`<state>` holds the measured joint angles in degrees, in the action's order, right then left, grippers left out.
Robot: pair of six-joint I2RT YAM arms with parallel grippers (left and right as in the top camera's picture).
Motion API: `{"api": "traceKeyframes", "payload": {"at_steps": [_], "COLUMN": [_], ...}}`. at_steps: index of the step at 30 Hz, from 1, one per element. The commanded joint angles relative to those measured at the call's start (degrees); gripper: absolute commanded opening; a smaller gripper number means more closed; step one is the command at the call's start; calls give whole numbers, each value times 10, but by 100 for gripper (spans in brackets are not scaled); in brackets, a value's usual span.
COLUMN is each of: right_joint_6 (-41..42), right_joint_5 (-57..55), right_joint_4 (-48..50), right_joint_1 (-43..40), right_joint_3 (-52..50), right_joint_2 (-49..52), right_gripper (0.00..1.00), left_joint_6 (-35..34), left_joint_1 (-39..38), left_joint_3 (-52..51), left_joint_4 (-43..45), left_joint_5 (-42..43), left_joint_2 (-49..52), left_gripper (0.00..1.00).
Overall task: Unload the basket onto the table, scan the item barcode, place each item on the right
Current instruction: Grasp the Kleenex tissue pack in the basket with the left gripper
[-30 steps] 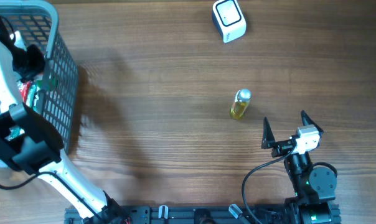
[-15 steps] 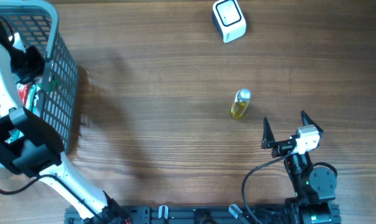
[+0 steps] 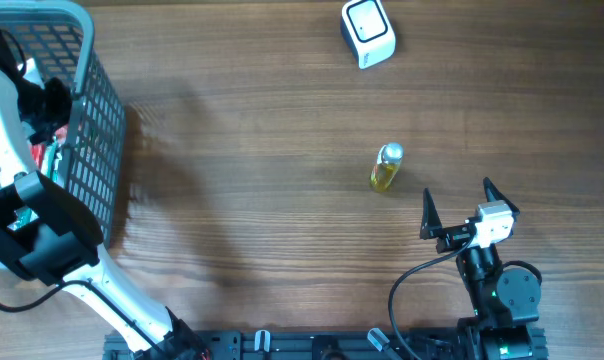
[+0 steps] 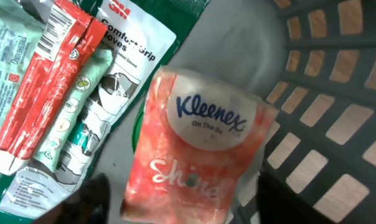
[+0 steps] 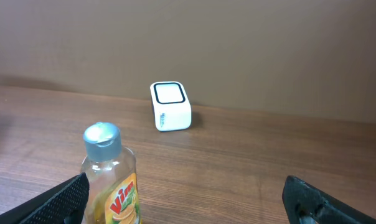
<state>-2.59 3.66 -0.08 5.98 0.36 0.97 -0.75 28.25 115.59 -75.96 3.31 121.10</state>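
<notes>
Left wrist view: one basket [image 4: 325, 93] at the tabletop's [image 3: 262, 200] left edge holds one Kleenex pack [image 4: 200, 155], one glove pack [image 4: 122, 74] and one red packet [image 4: 51, 81]. Left claw [image 4: 182, 193] is spread astride the Kleenex pack, gripping nothing. One bottle [image 3: 385, 168] stands right of centre, one scanner [image 3: 368, 32] at the far edge. Right claw [image 3: 457, 192] gapes wide, empty.

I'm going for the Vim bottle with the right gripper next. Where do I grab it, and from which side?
Grip the Vim bottle around its yellow body, just below the grey cap, coming in level from the robot's side. It stands upright, and the right gripper is open and facing it. The bottle sits left of the gap between the fingers, so shift left first.
</notes>
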Motion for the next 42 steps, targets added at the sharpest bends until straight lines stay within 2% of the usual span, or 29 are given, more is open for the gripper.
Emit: {"api": "traceKeyframes", "payload": {"at_steps": [1,3,4,9,14,18,21,27,30,36,42], "right_joint_6": [11,11,11,11,11,11,11,11,11,11,11], "right_joint_5": [8,8,8,8,8,8,8,8,8,8,8], "right_joint_4": [2,2,2,2,2,2,2,2,2,2,2], "right_joint_1": [2,2,2,2,2,2,2,2,2,2,2], "right_joint_3": [0,0,0,0,0,0,0,0,0,0,0], "right_joint_2": [0,0,0,0,0,0,0,0,0,0,0], "right_gripper": [100,100,100,100,100,100,99,100,100,100,100], "left_joint_6": [1,1,1,3,4,3,3,3,4,3,3], "left_joint_1": [2,2,2,2,2,2,2,1,2,3,3], "left_joint_3": [-7,-7,-7,-34,-99,-116,-118,-122,-122,-86,17], "left_joint_4": [0,1,1,26,102,138,148,148,150,148,150], "left_joint_5": [-1,-1,-1,-1,-1,-1,-1,-1,-1,-1,-1], "left_joint_2": [-13,-13,-13,-13,-12,-12,-10,5,3,-24,-130], "left_gripper": [77,90,100,100,100,93,76,74,55,52,52]}}
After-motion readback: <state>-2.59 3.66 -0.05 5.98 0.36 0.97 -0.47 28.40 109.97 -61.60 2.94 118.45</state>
